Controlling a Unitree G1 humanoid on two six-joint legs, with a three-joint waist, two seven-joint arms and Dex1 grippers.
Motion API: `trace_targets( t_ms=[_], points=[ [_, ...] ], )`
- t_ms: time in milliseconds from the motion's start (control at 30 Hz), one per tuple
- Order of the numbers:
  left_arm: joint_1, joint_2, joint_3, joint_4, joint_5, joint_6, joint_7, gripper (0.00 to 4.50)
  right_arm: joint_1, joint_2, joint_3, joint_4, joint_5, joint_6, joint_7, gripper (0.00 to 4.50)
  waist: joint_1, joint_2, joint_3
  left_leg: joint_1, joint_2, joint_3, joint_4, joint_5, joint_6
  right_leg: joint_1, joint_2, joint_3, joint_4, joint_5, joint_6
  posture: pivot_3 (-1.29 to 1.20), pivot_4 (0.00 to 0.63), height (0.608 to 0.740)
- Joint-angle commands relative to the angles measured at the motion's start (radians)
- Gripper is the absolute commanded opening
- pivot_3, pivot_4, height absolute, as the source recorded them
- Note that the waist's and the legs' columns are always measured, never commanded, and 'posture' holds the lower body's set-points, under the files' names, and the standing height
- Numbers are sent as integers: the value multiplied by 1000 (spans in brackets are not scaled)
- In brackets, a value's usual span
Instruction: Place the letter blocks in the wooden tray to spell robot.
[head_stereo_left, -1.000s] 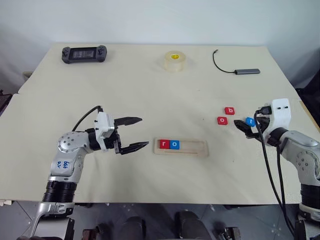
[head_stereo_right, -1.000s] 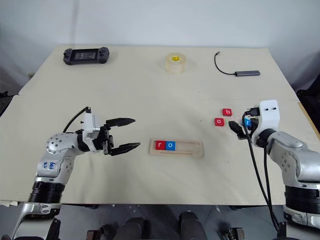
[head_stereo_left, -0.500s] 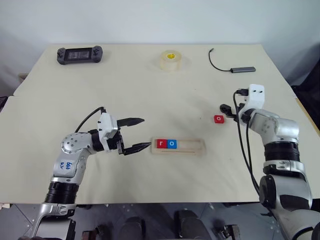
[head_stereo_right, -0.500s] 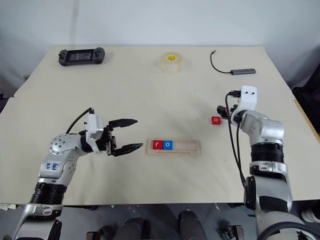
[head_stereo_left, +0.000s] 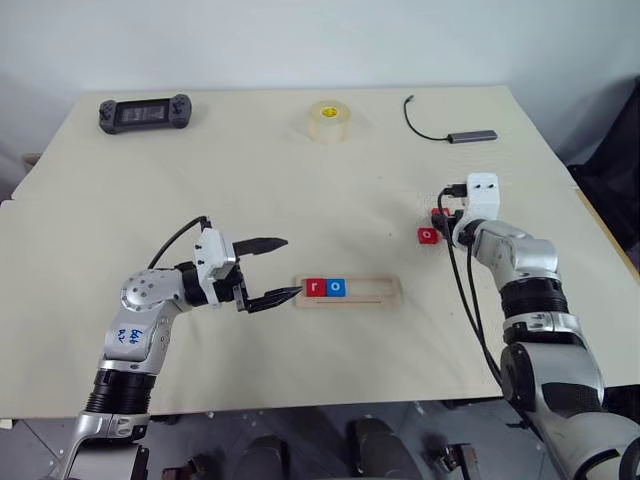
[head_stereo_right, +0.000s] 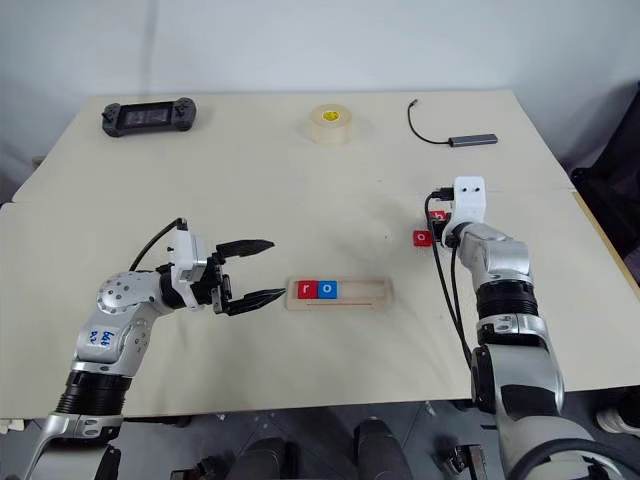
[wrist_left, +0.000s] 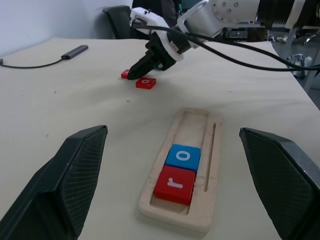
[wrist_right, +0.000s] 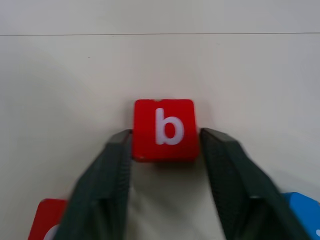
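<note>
The wooden tray (head_stereo_left: 365, 291) lies in the middle of the table with a red r block (head_stereo_left: 315, 287) and a blue o block (head_stereo_left: 336, 287) at its left end. My left gripper (head_stereo_left: 290, 266) hovers open just left of the tray. My right gripper (wrist_right: 166, 134) is shut on the red b block (wrist_right: 164, 120), one finger (wrist_right: 112, 165) pressed against each side; the block rests on the table. A red o block (head_stereo_left: 427, 236) lies beside it, and a blue block (wrist_right: 306, 212) sits by the other finger, its letter unreadable.
At the far side of the table lie a black game controller (head_stereo_left: 144, 112), a roll of tape (head_stereo_left: 329, 119) and a black cable with a grey adapter (head_stereo_left: 455, 133). The tray's right part is bare wood.
My right arm has reached forward and left from the blue block to the red b block, and its fingers have closed on it. The left arm moved slightly toward the tray; the camera shifted.
</note>
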Motion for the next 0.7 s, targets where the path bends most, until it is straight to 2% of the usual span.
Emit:
trace_targets(
  t_ms=[33,133,400,567,700],
  points=[
    [-16,-5,4,-15,-20,-2,-3,4500,31,-12,-40,-81,18,14,9,1453,0,0,0,0,0,0,0,0,0,0,0,0,0,0,0,0,150,740],
    [-33,-15,-9,1,-18,-2,-16,4500,80,-35,-72,-237,49,76,26,1453,5,0,0,-1,0,-1,0,0,0,0,0,0,0,0,0,0,150,740],
    [-77,-23,-39,70,-10,-13,-83,4500,360,-94,-181,-928,191,474,21,1453,20,1,0,-2,0,-2,0,0,0,-1,-1,1,-1,0,0,0,150,740],
    [-96,-26,-59,102,-9,-26,-135,4500,606,32,-288,-1319,250,711,-53,1453,35,1,0,-2,0,-3,-1,0,0,0,-1,3,-2,0,0,0,150,740],
    [-104,-31,-72,105,-18,-30,-180,4500,770,142,-273,-1485,243,747,-90,1453,44,1,0,-2,0,-3,-1,0,0,-1,0,3,-1,0,0,0,150,740]
  ],
)
